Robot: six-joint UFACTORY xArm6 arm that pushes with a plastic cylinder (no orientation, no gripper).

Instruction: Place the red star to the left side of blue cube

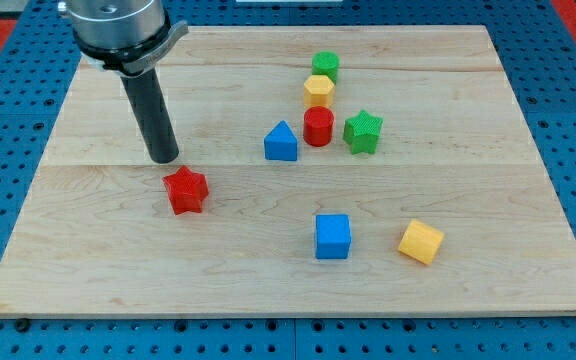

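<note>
Resting just below-right of my tip [165, 158] is the red star [185, 190]; blue cube [332, 236] farther right, nothing between; rod upright, no gripper.

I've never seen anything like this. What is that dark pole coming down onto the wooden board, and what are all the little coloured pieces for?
The pole is the end of a robot arm. It has no hand, only a rod, and my tip slides over the wooden board to push blocks; nothing is held. There is one picture, looking down at the board from its near edge. My tip stands just above and left of the red star. That star is meant to end up left of the blue cube, lower right. Also there: a yellow cube, a blue triangular block, a red cylinder, a green star, a yellow block and a green block.
</note>
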